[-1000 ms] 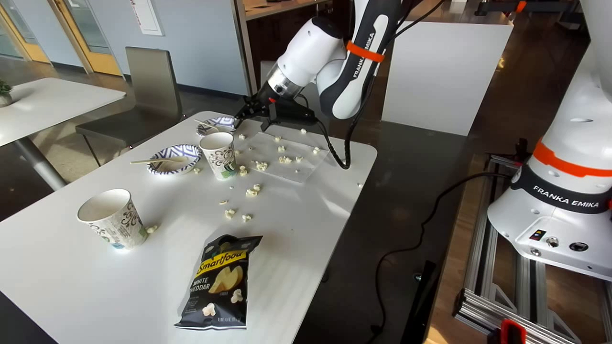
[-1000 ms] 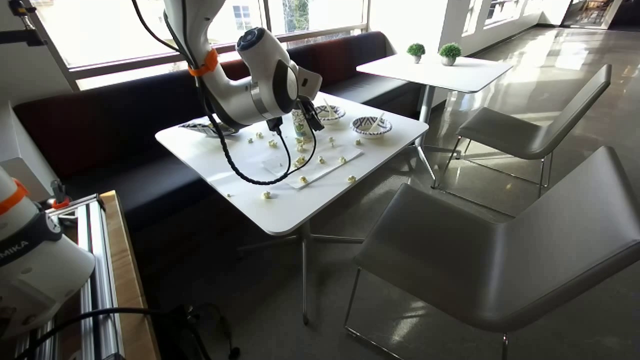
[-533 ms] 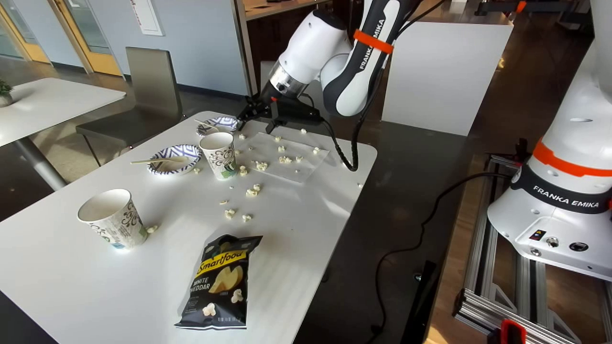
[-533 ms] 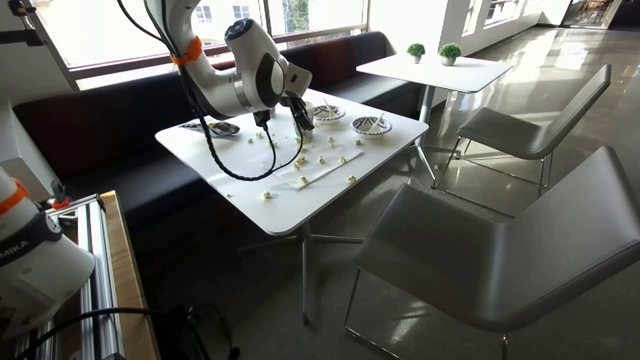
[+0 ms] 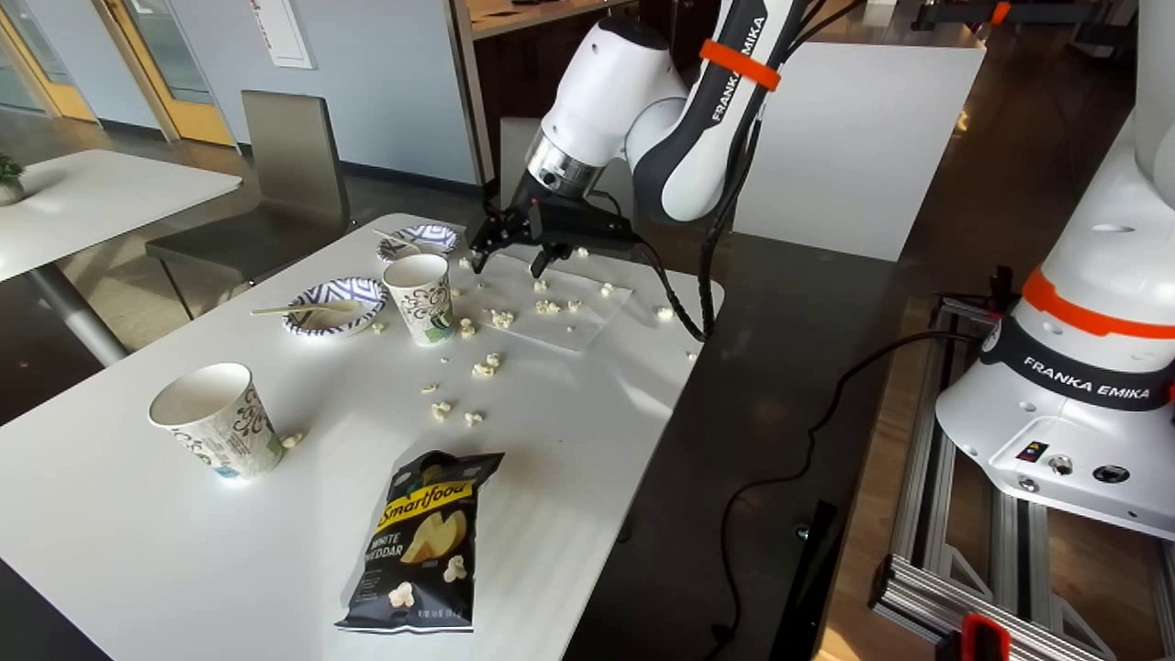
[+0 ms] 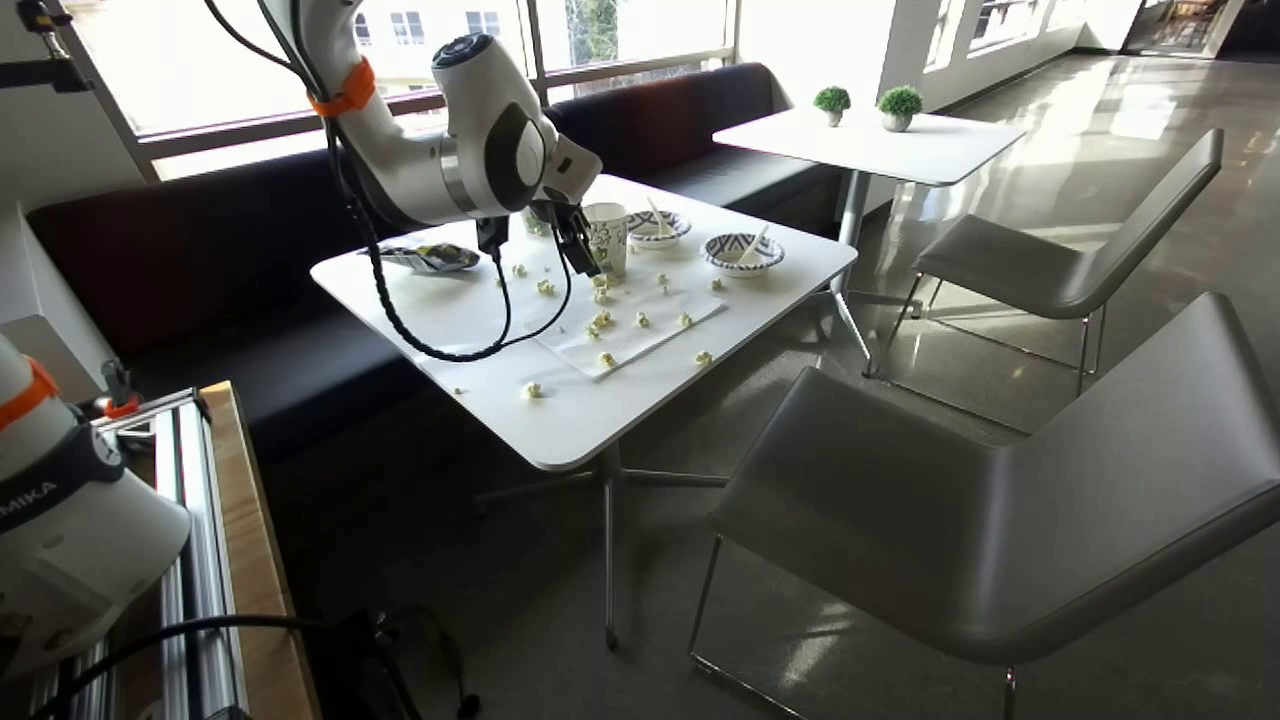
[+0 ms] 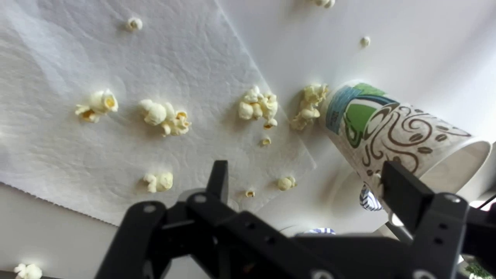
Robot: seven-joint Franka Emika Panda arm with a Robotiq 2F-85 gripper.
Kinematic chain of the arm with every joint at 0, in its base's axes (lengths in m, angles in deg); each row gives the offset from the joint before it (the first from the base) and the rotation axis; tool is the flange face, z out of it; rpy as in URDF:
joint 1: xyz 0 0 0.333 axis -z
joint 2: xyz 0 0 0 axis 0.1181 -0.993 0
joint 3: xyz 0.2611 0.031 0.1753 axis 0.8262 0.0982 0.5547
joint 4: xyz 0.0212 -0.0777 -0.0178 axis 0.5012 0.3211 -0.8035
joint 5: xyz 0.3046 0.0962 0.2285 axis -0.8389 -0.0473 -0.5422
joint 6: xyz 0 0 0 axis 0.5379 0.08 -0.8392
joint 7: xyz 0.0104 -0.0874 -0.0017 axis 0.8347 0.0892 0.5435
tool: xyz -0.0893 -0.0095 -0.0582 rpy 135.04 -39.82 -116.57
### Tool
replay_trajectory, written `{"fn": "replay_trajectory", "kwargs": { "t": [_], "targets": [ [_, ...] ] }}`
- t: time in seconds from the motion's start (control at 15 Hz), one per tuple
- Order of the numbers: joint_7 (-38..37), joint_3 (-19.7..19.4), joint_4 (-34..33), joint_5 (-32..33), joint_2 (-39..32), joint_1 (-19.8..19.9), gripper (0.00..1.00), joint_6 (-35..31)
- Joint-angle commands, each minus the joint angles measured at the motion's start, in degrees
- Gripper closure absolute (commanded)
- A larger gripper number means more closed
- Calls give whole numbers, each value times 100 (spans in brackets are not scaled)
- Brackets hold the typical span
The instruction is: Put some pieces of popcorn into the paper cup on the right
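Wrist view, gripper [image 7: 307, 172] spread wide, empty, topmost popcorn [image 7: 324, 3] cropped, striped bowl [image 7: 369, 200] mostly hidden

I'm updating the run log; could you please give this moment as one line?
gripper: open, empty, above table | popcorn: scattered on paper sheet and table | right paper cup and left paper cup: upright, contents unclear
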Motion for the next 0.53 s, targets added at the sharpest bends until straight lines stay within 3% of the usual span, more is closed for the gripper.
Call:
{"fn": "replay_trajectory", "kwargs": {
  "t": [0.0, 0.2, 0.47],
  "targets": [
    [-71, 490, 227, 46, 136, 514, 0, 58],
    [-166, 1185, 284, 22, 148, 1120, 0, 202],
    [-146, 2576, 173, -107, -20, 2294, 0, 695]
  ]
}}
